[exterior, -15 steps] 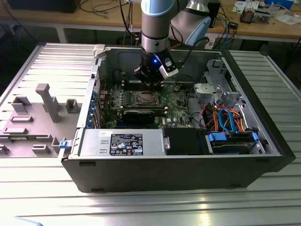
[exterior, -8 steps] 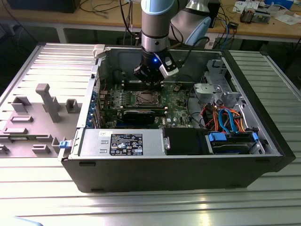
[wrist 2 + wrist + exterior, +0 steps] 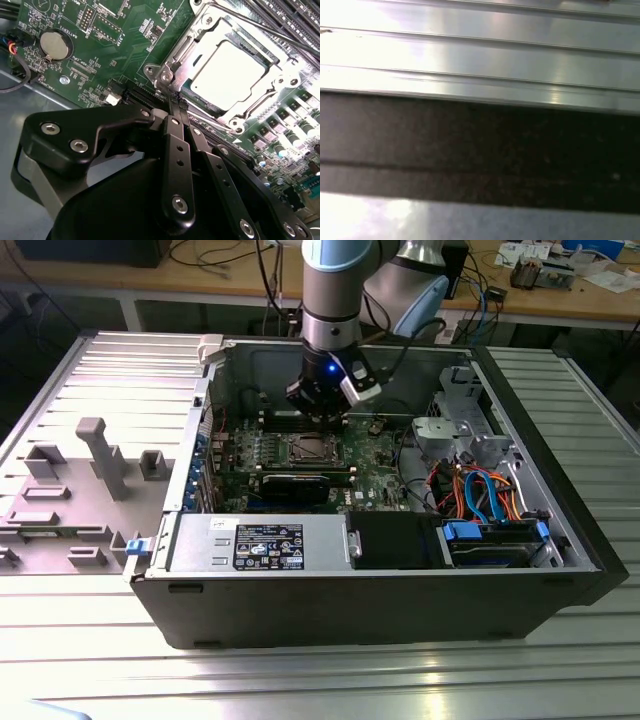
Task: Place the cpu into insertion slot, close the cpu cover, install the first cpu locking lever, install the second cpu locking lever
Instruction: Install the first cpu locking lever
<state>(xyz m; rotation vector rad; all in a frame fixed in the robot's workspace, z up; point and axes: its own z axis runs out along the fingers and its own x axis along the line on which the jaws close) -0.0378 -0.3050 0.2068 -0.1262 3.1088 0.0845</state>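
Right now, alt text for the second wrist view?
The gripper, fingers together, sits at the corner of the silver cpu cover, which lies closed over the cpu in its slot. Green circuit board with a round coin battery surrounds it.

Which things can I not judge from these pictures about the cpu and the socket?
- Locking levers: in the second wrist view the gripper covers the near corner of the cpu cover, so their latching is unclear.
- The cpu: glare washes out its top.
- Insertion slot: too small in the exterior view to check seating.
- First wrist view: blurred metal ridges.
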